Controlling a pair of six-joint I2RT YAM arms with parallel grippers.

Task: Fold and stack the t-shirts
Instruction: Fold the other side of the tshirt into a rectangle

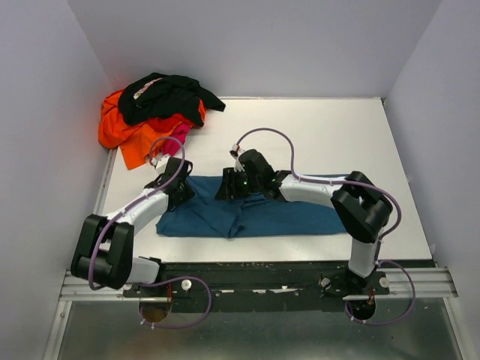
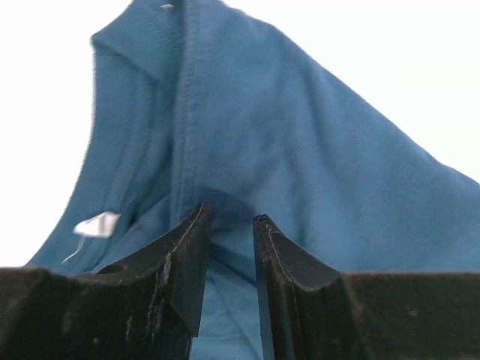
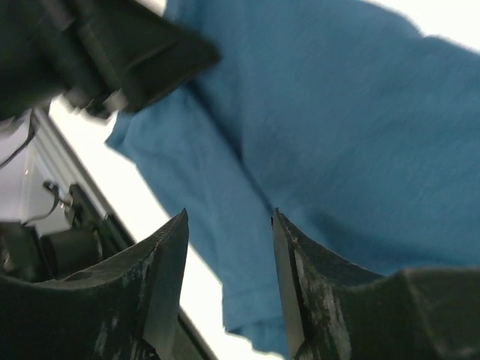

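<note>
My left fingers (image 2: 184, 262) are part open over the teal-blue t-shirt (image 1: 285, 214) at its left end. My right fingers (image 3: 161, 277) gape over its middle, empty.

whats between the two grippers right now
Only the blue shirt: in the top view its far edge spans the gap from the left gripper to the right gripper, with nothing else there.

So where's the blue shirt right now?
In the top view the blue shirt lies at the table's near middle, the left pincer and right pincer at its far edge; the shirt pile sits far left.
</note>
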